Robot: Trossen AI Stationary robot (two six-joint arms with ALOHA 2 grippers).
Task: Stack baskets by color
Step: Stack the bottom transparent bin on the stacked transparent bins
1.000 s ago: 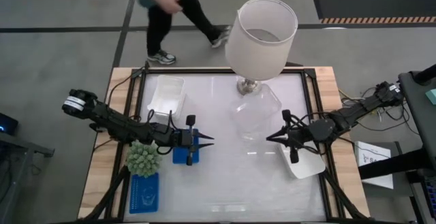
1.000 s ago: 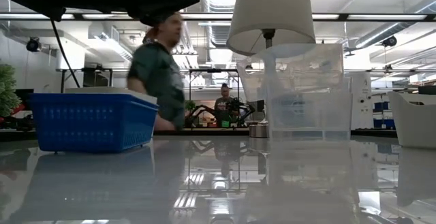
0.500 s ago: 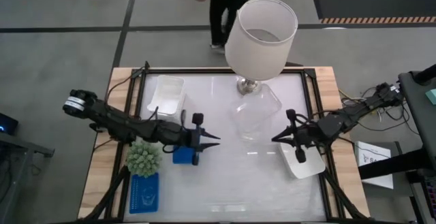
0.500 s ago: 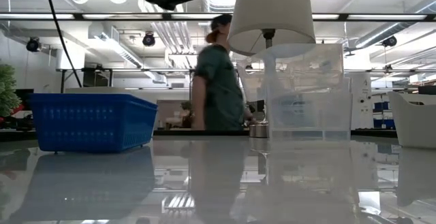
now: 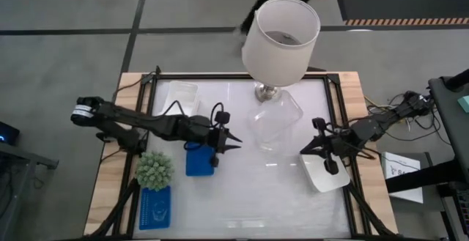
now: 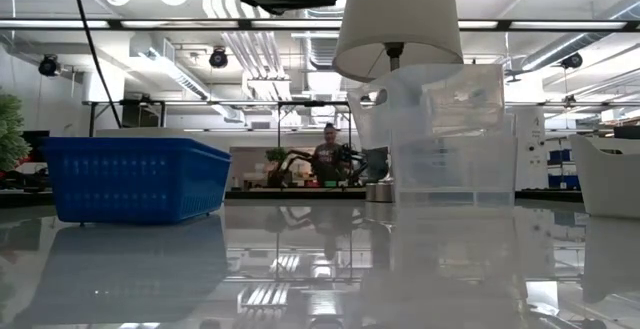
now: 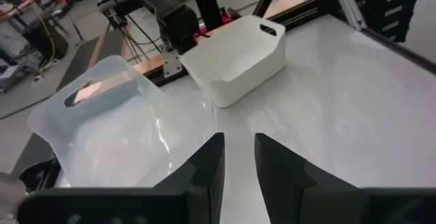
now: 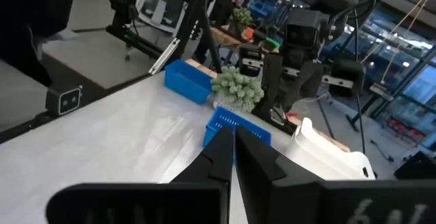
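Observation:
A blue basket point(image 5: 198, 160) rests on its bottom left of the table's middle. A second blue basket point(image 5: 155, 207) lies at the near left corner. A clear basket point(image 5: 277, 124) stands at the middle, and white baskets sit at the far left point(image 5: 181, 98) and near right point(image 5: 327, 175). My left gripper point(image 5: 233, 141) hovers between the blue basket and the clear basket point(image 7: 116, 129). It is open by a narrow gap with nothing in it. My right gripper point(image 5: 304, 150) is shut and empty, above the near-right white basket's left edge.
A tall lamp with a white shade point(image 5: 281, 34) stands at the far middle, right behind the clear basket. A spiky green plant point(image 5: 154, 169) sits between the two blue baskets. A person stands in the room beyond the far edge point(image 6: 327, 159). Bare tabletop lies along the near middle.
My left gripper has risen off the blue basket, moved toward the table's right, toward the clear basket, and tipped up closer to level. The blue basket stays on the table. My right gripper has drawn back toward the right edge. A person has walked past beyond the far edge.

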